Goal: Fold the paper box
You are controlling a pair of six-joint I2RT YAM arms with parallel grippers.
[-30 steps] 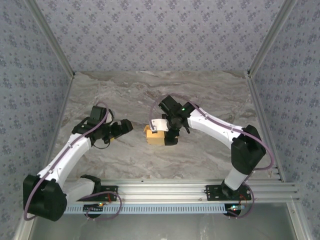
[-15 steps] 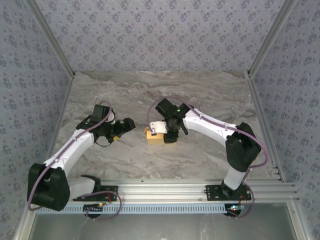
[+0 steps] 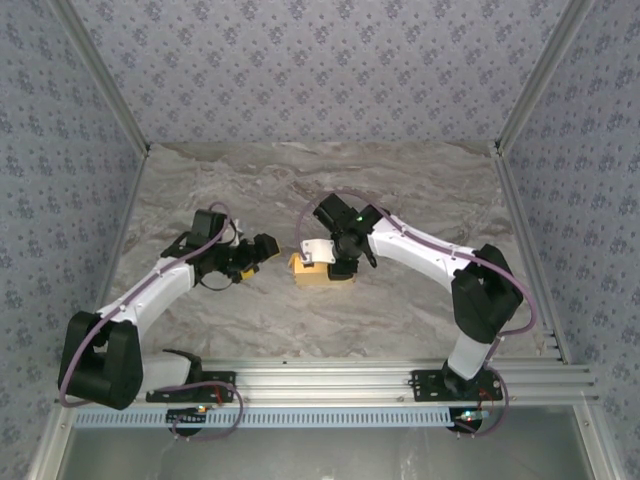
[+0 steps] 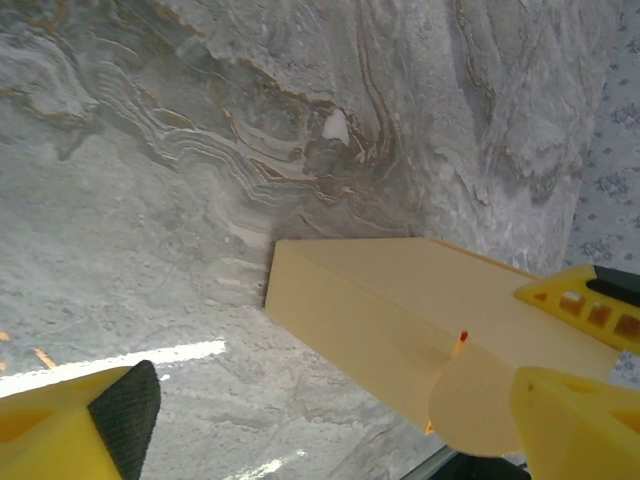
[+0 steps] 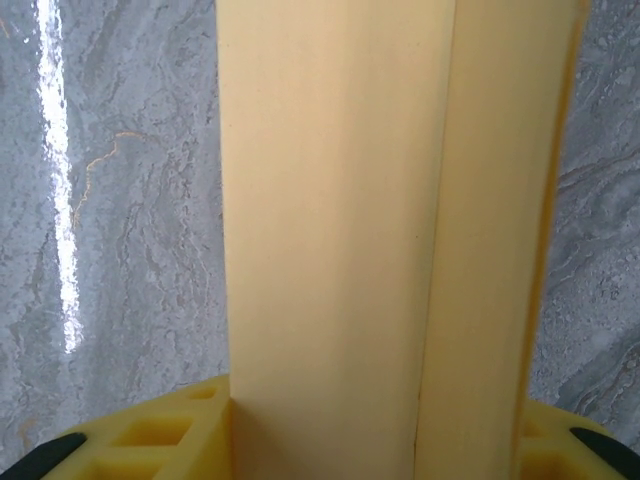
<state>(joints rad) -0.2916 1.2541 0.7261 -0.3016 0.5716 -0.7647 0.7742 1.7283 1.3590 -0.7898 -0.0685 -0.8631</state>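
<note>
Left claw (image 3: 268, 247), jaws spread wide, has slid right toward the paper box (image 3: 310, 273); right claw (image 3: 338, 263) has now clamped onto it.

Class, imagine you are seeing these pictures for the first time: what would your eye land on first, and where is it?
The yellow-orange paper box stands out at the middle of the grey marbled table, the one bright thing on it. The right gripper clasps the end of it nearer the right arm, while the left gripper hovers open close beside its other end.
</note>
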